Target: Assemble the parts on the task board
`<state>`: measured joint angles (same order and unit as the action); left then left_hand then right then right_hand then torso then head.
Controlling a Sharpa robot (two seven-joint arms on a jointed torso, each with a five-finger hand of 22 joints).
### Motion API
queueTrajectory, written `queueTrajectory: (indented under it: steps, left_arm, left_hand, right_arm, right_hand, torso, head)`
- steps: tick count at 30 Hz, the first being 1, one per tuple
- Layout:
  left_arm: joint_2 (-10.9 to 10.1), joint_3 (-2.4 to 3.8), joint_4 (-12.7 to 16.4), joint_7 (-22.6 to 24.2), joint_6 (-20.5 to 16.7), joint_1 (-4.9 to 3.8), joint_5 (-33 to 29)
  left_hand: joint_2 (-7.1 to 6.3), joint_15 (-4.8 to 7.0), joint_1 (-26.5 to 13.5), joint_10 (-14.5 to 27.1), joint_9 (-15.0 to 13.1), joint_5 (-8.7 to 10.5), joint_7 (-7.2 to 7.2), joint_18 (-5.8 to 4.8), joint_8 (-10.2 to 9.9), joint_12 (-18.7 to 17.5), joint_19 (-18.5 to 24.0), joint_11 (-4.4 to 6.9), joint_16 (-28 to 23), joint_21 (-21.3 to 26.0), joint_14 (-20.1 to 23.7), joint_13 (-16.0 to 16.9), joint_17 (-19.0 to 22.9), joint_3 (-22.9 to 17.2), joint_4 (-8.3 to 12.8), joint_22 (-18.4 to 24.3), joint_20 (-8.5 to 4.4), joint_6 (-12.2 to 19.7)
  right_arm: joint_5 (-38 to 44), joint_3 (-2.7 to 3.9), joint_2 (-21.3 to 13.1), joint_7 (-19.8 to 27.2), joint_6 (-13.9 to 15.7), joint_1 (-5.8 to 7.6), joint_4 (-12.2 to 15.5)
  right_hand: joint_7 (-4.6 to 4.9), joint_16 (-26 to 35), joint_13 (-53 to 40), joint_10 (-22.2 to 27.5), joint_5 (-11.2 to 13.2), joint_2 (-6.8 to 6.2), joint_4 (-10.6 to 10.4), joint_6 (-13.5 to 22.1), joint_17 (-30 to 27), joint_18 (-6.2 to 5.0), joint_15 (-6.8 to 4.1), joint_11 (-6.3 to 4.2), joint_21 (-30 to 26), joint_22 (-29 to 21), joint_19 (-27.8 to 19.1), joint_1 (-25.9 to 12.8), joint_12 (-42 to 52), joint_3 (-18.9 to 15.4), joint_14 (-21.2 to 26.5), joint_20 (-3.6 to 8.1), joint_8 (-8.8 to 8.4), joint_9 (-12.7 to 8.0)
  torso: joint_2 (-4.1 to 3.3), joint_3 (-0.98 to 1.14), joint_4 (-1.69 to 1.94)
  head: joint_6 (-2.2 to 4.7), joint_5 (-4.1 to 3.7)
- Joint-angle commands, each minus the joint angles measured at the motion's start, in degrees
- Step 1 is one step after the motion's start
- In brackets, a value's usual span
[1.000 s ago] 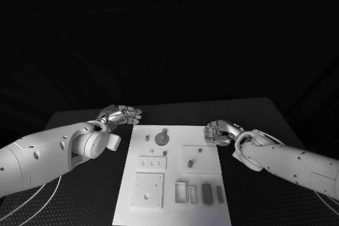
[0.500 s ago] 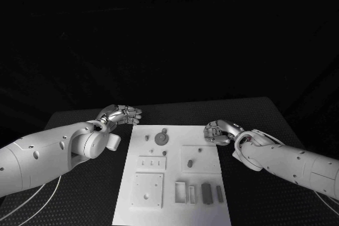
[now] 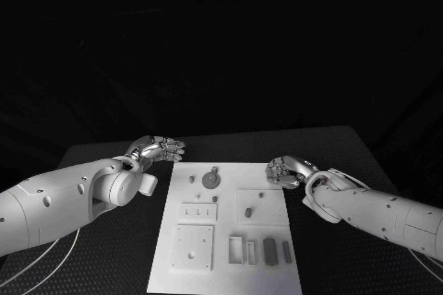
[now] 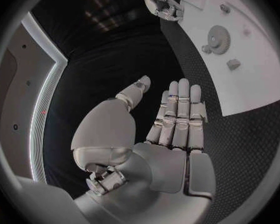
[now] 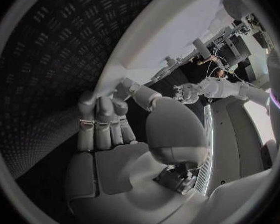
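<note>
The white task board lies in the middle of the black table. On it I see a gear near the far end, a small dark oval part on a square plate, and two dark bars beside two open white boxes near the front. My left hand hovers off the board's far left corner, its fingers straight and holding nothing. At the board's right edge is my right hand, with curled fingers reaching close to the board's rim. It holds nothing.
Black ribbed table surface surrounds the board on all sides. Thin cables run along the front left. The left wrist view also takes in the gear and my right hand beyond the board.
</note>
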<state>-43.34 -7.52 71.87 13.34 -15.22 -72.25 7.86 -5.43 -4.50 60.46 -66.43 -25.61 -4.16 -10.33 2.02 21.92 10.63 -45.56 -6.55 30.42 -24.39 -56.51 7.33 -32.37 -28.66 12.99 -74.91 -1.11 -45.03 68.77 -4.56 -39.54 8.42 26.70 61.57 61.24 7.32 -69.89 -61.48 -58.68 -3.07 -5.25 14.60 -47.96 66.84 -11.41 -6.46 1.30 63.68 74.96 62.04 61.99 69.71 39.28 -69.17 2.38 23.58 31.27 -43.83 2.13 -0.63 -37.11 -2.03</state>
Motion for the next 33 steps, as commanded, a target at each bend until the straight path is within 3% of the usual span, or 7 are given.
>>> queueTrajectory:
  steps: [1, 15, 21, 23, 28, 33]
  left_arm:
    - [0.1, 0.05, 0.1, 0.4, 0.8, -0.03, 0.2]
    - [0.0, 0.06, 0.1, 1.3, 0.4, -0.03, 1.0]
    - [-0.1, 0.06, 0.4, 0.5, 1.8, -0.05, 2.7]
    - [-0.1, 0.06, 0.5, -0.8, 3.9, -0.05, 3.6]
    - [0.1, 0.08, 0.9, -5.0, 10.4, -0.09, 8.4]
    - [0.6, 0.08, 2.5, -7.7, 10.2, -0.22, 13.1]
  left_hand:
    - [0.03, -0.16, -0.7, -0.1, 0.1, 0.23, -0.31, 1.01, -0.2, -0.2, 0.4, -0.13, -0.2, -0.4, 0.4, 0.0, -0.1, -0.3, 0.1, -1.1, 0.03, 0.0]
    - [0.88, -0.05, 0.0, -2.5, -0.4, 0.12, 0.97, 0.96, 1.0, 0.7, 0.4, 0.92, -0.1, -0.6, 0.1, 0.6, -0.4, -0.7, 0.6, -1.1, -0.04, -2.6]
    - [1.39, 0.09, -0.5, -4.0, -0.6, 0.14, 1.78, 0.84, 1.7, 1.1, 0.5, 1.61, 0.0, -0.7, -0.3, 0.9, -0.6, -0.6, 0.5, -1.1, -0.12, -4.5]
    - [1.49, 0.31, -1.1, -4.9, -0.6, 0.17, 2.24, 0.77, 1.8, 1.3, 0.5, 1.98, 0.2, -0.8, -0.8, 1.0, -0.8, -0.4, 0.2, -1.1, -0.29, -5.5]
    - [1.56, 1.04, -4.5, -6.5, -0.3, 0.94, 2.83, 0.44, 1.7, 1.5, 0.3, 2.66, 1.3, -0.9, -2.0, 1.3, -1.5, 0.9, -1.4, -1.0, -0.90, -7.2]
    - [0.73, 1.92, -7.4, -8.4, 0.0, 1.34, 2.71, 0.50, 1.1, 2.1, -0.8, 3.45, 3.0, -1.5, -3.5, 1.7, -2.5, 2.5, -2.6, -1.1, -1.62, -7.2]
  right_arm:
    - [-2.0, 0.00, 0.1, -0.8, 1.3, -0.04, 0.1]
    - [-6.7, 0.01, -0.2, -3.1, 1.8, -0.04, 1.2]
    - [-5.2, 0.10, -1.3, -5.5, 2.0, 0.15, 3.8]
    - [-2.5, 0.48, -1.6, -8.7, 0.7, 0.90, 5.3]
    - [0.8, 0.55, -1.9, -12.3, -2.1, 3.27, 8.0]
    - [4.2, 0.56, -2.1, -15.8, -3.9, 5.94, 11.9]
  right_hand:
    - [-2.68, -0.4, 0.0, 2.3, 0.3, 0.51, 0.5, -11.5, 0.0, -3.59, -0.85, -2.75, 0.4, 0.4, 0.1, 0.0, 0.2, -0.1, 0.6, 0.25, 0.33, 0.3]
    - [-2.74, -0.7, -0.1, 1.8, 0.3, 1.15, 1.7, -11.6, 0.0, -3.59, -0.85, -2.82, 0.5, 0.4, 0.4, -0.4, 0.3, 0.1, 0.2, 0.37, 0.62, 0.9]
    - [-2.78, -0.7, -0.1, 1.7, 0.3, 1.30, 1.9, -11.6, 0.0, -3.59, -0.86, -2.85, 0.6, 0.4, 0.4, -0.5, 0.3, 0.1, 0.0, 0.41, 0.67, 1.1]
    - [-2.81, -0.8, -0.1, 1.6, 0.3, 1.26, 2.0, -11.7, 0.0, -3.59, -0.87, -2.88, 0.7, 0.4, 0.5, -0.5, 0.3, 0.2, -0.1, 0.45, 0.69, 1.1]
    - [-2.83, -0.8, -0.1, 1.4, 0.3, 1.04, 2.1, -11.8, 0.0, -3.59, -0.94, -2.92, 0.8, 0.4, 0.6, -0.3, 0.3, 0.4, -0.3, 0.56, 0.71, 1.2]
    - [-2.85, -0.9, 0.0, 1.2, 0.3, 0.90, 2.0, -11.9, 0.0, -3.59, -0.96, -2.94, 0.8, 0.4, 0.7, -0.4, 0.3, 0.6, -0.4, 0.62, 0.71, 1.3]
  torso:
    - [0.01, -0.03, 0.02]
    - [0.01, -0.01, 0.04]
    - [0.06, -0.02, -0.11]
    - [0.09, -0.05, -0.12]
    - [0.17, -0.06, -0.14]
    - [0.51, -0.24, -0.22]
  head:
    - [-0.11, 0.01]
    - [-0.16, 0.04]
    - [-0.04, 0.20]
    - [0.04, 0.23]
    - [0.43, 0.18]
    - [0.75, 0.34]
